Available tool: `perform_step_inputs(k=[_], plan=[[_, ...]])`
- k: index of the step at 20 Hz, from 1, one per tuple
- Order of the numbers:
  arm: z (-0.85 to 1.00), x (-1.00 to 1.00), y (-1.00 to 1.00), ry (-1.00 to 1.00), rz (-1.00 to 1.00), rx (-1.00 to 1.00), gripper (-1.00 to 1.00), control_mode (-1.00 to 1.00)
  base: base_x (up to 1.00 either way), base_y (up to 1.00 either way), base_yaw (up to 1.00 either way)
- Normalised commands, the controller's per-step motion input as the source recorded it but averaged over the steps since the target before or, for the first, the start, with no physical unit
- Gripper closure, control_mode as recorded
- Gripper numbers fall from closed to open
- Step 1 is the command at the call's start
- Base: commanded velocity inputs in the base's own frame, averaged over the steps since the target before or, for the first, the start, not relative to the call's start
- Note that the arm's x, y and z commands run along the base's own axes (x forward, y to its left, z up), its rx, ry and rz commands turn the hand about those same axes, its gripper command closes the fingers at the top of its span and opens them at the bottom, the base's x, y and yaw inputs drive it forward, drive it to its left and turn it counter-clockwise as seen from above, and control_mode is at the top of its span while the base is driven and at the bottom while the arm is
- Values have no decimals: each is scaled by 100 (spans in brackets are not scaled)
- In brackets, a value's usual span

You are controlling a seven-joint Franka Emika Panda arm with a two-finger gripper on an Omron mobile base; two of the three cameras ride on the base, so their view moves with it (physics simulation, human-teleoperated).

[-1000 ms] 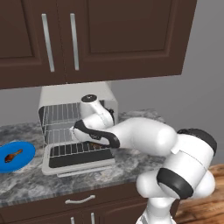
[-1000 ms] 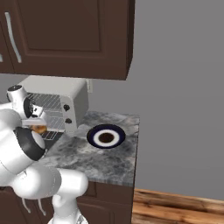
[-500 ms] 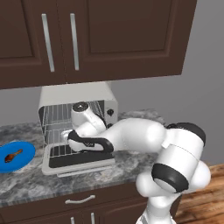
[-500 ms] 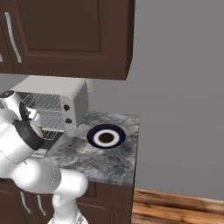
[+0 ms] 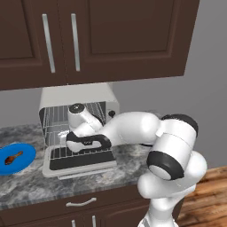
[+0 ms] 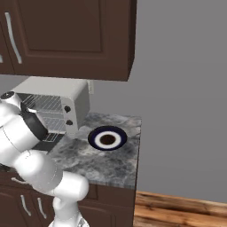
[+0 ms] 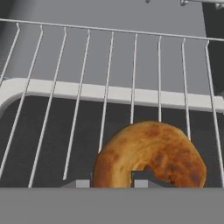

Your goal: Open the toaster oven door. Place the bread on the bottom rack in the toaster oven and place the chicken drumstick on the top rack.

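The toaster oven (image 5: 75,99) stands with its door (image 5: 80,165) folded down flat. My gripper (image 7: 111,183) is shut on the bread (image 7: 148,155), a golden-brown bun held just above the wires of the bottom rack (image 7: 78,109). Through those wires I see the door's pale frame and dark glass. In the left base view the gripper (image 5: 77,144) sits at the oven mouth, level with the bottom rack (image 5: 82,153) and below the top rack (image 5: 60,116). The chicken drumstick (image 5: 12,156) lies on a blue plate (image 5: 24,150) left of the oven.
A dark-rimmed plate (image 6: 106,138) sits on the granite counter (image 6: 102,162) right of the toaster oven (image 6: 57,99). Dark wall cabinets (image 5: 88,35) hang above. My own forearm crosses in front of the oven's right side and knobs.
The hand has sunk lower and a little further into the oven mouth, still carrying the bread, and the elbow has swung towards the oven. The drumstick has stayed on its plate.
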Motion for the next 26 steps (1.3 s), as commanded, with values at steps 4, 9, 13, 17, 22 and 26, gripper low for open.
perform_step_inputs(k=[4, 9, 13, 17, 22, 26], plan=[[-2, 19, 17, 0, 0, 0, 100, -100, 0, 0, 0], [-23, 17, 13, 0, 0, 0, 100, -100, 0, 0, 0], [-30, 8, 7, 0, 0, 0, 100, -100, 0, 0, 0], [-18, 5, 10, 0, 0, 0, 100, -100, 0, 0, 0], [-21, -1, 11, 0, 0, 0, -100, -100, 0, 0, 0], [-4, 0, 0, -5, 0, 0, -100, -100, 0, 0, 0]])
